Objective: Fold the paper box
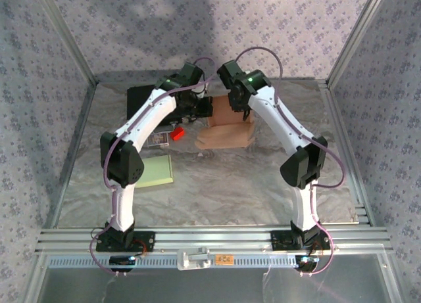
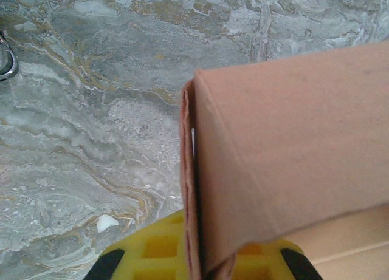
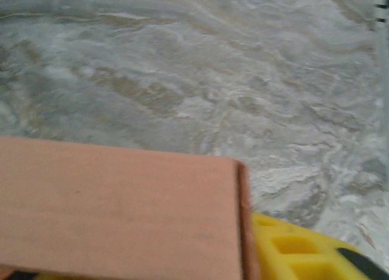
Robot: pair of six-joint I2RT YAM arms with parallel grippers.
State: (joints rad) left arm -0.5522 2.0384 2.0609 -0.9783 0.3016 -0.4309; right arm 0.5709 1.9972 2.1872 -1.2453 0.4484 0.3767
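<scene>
The brown paper box [image 1: 227, 131] is held up above the back middle of the table, one panel standing upright. My left gripper [image 1: 205, 108] is at that panel's left side and my right gripper [image 1: 245, 114] at its right. In the left wrist view the box [image 2: 285, 158] has a thin wall edge running down between the yellow fingers [image 2: 143, 252], and the left gripper [image 2: 203, 265] is shut on it. In the right wrist view a cardboard panel of the box [image 3: 115, 207] covers most of the gripper. One yellow finger [image 3: 292, 252] shows beside the panel's right edge, and the other is hidden.
A pale green pad [image 1: 152, 170] lies left of centre. A small red object [image 1: 176, 133] and a small card [image 1: 158, 140] sit near the left arm, and a black block [image 1: 139, 99] is at the back left. Patterned walls and metal rails enclose the table.
</scene>
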